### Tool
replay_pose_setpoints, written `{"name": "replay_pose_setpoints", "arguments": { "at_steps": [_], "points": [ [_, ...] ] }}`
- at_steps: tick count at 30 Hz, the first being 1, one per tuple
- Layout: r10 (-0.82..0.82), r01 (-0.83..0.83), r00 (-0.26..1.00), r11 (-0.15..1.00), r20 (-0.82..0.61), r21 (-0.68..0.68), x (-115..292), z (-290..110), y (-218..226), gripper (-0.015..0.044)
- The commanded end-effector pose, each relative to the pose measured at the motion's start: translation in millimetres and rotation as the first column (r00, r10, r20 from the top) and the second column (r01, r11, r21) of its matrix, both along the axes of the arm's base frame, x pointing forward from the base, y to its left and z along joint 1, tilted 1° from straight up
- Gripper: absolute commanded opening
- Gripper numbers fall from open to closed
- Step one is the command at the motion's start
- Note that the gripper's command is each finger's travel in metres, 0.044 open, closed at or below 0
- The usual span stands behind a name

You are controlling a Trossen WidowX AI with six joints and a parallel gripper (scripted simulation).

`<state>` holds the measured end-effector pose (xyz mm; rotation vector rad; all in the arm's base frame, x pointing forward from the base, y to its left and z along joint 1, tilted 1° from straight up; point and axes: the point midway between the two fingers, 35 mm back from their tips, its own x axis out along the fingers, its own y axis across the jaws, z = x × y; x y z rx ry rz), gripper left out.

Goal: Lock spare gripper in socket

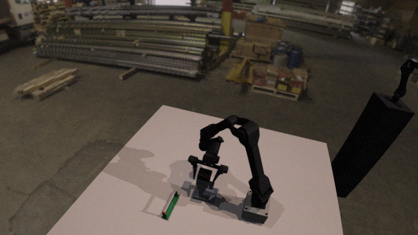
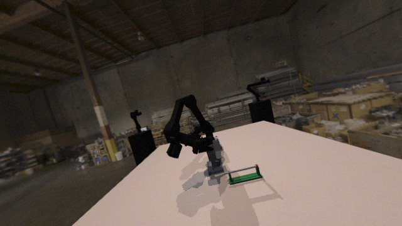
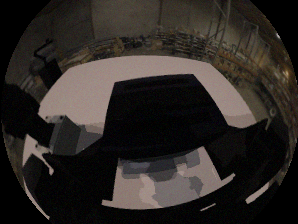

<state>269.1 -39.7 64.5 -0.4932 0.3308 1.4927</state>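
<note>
Gripper [image 1: 206,173] points down, jaws wide, gripping nothing, straddling the spare gripper [image 1: 204,177]; elbow arched high.

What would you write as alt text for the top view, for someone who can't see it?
A black robot arm bends over a pale table, its gripper open with fingers spread either side of a dark boxy spare gripper standing in a grey mount. A grey pin with a red tip lies on a green stand nearby, in a dim warehouse.

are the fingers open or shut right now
Open: in the top view the fingers stand spread either side of the spare gripper, not clamped on it.
</note>
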Motion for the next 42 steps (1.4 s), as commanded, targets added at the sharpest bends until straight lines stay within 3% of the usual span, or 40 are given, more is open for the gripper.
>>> {"name": "replay_pose_setpoints", "arguments": {
  "at_steps": [1, 19, 42],
  "points": [
    [0.0, 0.0, 1.0, 1.0, 0.0, 0.0, 0, 5, 0, 0.044],
    [-0.008, 0.008, 0.999, 1.0, -0.031, 0.02, -7, 37, 3, 0.044],
    [-0.088, 0.088, 0.996, 0.995, 0.01, -0.048, -14, 76, 7, 0.044]
  ]
}}
